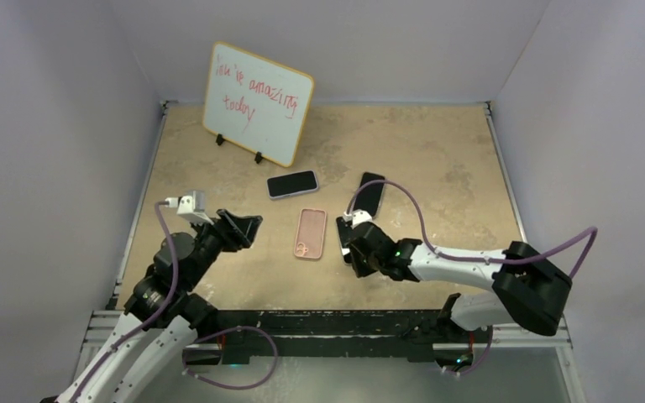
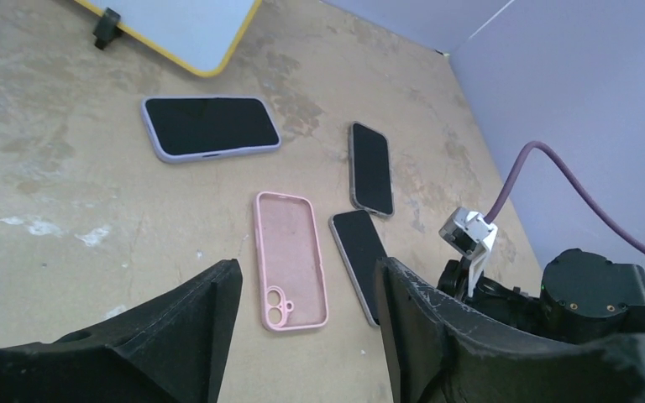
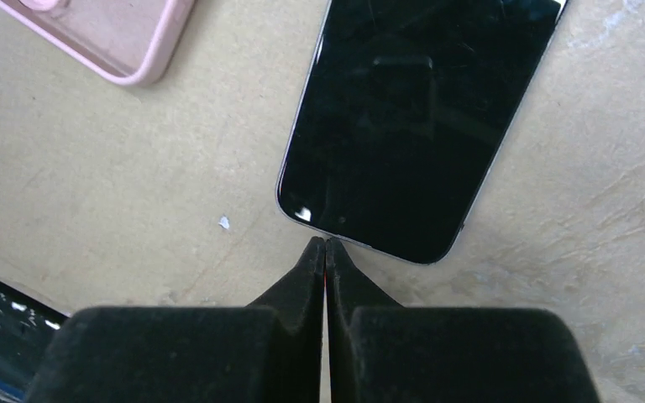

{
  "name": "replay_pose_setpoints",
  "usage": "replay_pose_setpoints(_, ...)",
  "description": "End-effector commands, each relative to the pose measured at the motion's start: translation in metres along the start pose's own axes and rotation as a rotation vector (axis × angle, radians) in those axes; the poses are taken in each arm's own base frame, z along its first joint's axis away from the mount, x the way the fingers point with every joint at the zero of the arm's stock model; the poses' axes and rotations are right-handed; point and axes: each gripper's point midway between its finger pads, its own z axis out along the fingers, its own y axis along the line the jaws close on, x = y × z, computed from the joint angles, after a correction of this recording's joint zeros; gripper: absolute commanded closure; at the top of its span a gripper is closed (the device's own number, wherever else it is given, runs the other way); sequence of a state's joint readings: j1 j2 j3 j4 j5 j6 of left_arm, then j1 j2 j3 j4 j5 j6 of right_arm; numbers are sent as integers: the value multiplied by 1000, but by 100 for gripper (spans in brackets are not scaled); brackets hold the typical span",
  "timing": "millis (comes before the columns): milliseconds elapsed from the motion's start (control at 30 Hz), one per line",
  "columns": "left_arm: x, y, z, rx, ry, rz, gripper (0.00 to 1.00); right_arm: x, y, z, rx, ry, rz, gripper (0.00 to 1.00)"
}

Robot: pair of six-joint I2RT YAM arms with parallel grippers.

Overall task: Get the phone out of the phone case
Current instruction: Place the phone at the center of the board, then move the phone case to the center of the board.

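**Fig.** Two-arm rig, phone-removal task, three views.

- **Task items:** The pink case (image 2: 291,260) lies open side up & empty near mid-table, camera cut-out toward the near edge. The bare phone (image 2: 359,260) lies screen-up just to its right, w/ a thin strip of table (image 2: 67,193) between them. Judged from this layout, the phone is already out of its case & the two sit flat, side by side.
- **R gripper (image 3: 326,245):** Fingers pressed together, nothing between them, tips at the phone's near short edge. They are touching it or just shy of it; contact can't be confirmed. A closed tip placed there would prob. suit nudging the phone rather than lifting it.
- **L gripper (image 1: 242,228):** Fingers spread, holding nothing. It hovers left of the case, above the table & out of the R arm's way.
- **Bystanders:** A lilac-cased phone (image 1: 292,184) & a dark phone (image 1: 371,193) lie farther back. A whiteboard (image 1: 257,102) is propped at far left.
- **Hidden/unclear:**
  - In the top view the R wrist covers part of the bare phone.
  - The R wrist view crops the phone's far end & shows only a corner of the case.
  - Whether the dark phone wears a clear case can't be told.
  - The whiteboard's red writing is only partly legible.
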State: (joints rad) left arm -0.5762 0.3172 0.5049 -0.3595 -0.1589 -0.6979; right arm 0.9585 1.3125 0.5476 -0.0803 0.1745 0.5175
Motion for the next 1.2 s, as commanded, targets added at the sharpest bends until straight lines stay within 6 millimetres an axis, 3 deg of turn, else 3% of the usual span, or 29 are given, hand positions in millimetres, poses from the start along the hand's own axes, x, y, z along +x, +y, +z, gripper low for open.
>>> replay_pose_setpoints(0,-21,9,-13,-54,-59,86,38,-26,7,0,36,-63,30,100)
replay_pose_setpoints(67,-26,9,-17,-62,-70,101,37,-37,16,-6,6,-81,46,98)
replay_pose_setpoints(167,-33,12,-20,-88,-82,127,36,-55,25,-16,-19,-118,40,81)
replay_pose_setpoints(300,-41,16,-24,-129,-97,148,34,-84,20,-28,27,-197,31,56)
replay_pose_setpoints(400,-49,18,-27,-151,-114,170,32,-104,-2,-35,102,-261,68,41)
replay_pose_setpoints(600,-64,22,-28,-206,-131,240,26,-135,-72,-52,226,-404,263,19)
replay_pose_setpoints(700,-63,22,-20,-222,-102,272,24,-144,-104,-65,297,-456,362,11)
replay_pose_setpoints(800,-55,20,-9,-217,-52,302,22,-146,-121,-69,316,-479,443,5)
replay_pose_setpoints(1033,-43,10,27,-190,72,405,17,-140,-113,-44,240,-383,492,1)
replay_pose_setpoints(1167,-19,9,59,-173,224,463,15,-132,-112,-27,246,-307,470,1)
